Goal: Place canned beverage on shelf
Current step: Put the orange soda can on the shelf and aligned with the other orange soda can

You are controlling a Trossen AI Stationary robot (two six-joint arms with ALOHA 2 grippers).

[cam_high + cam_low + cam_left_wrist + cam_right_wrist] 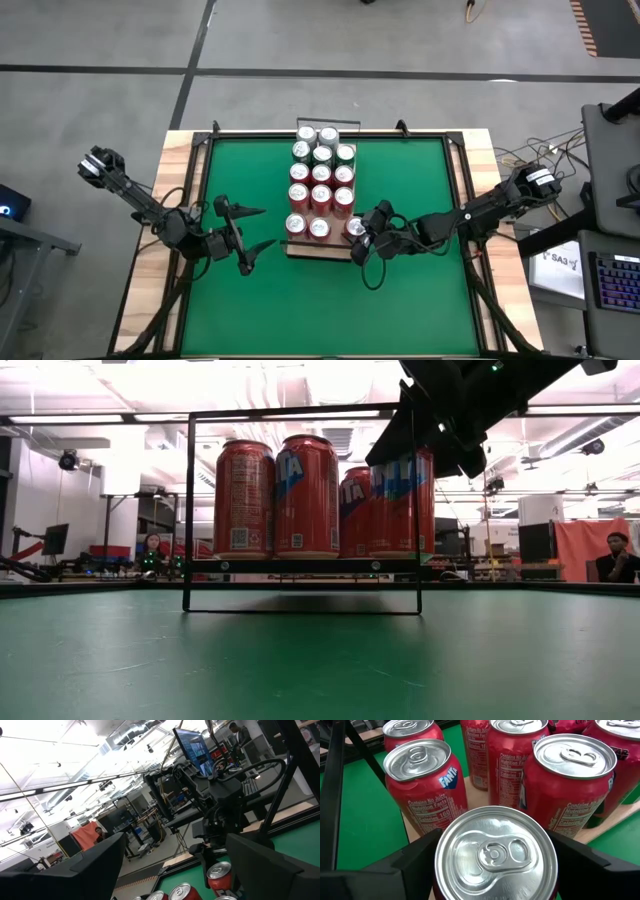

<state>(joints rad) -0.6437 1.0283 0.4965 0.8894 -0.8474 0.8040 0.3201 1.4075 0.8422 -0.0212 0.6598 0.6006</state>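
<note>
Across the green mat (400,200) covering the surface, the shelf (300,250) runs from centre toward twelve o'clock, stacked with red cans. At its five o'clock corner the right hand (357,232) grips a can (496,854) between wide-set fingers. Left hand (252,228) hovers at the shelf's eight o'clock, spread open, empty.

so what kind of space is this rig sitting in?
Likely an open robotics lab or workshop: exposed ceiling ducting, workstation monitors, and a person seated behind the green mat.
</note>
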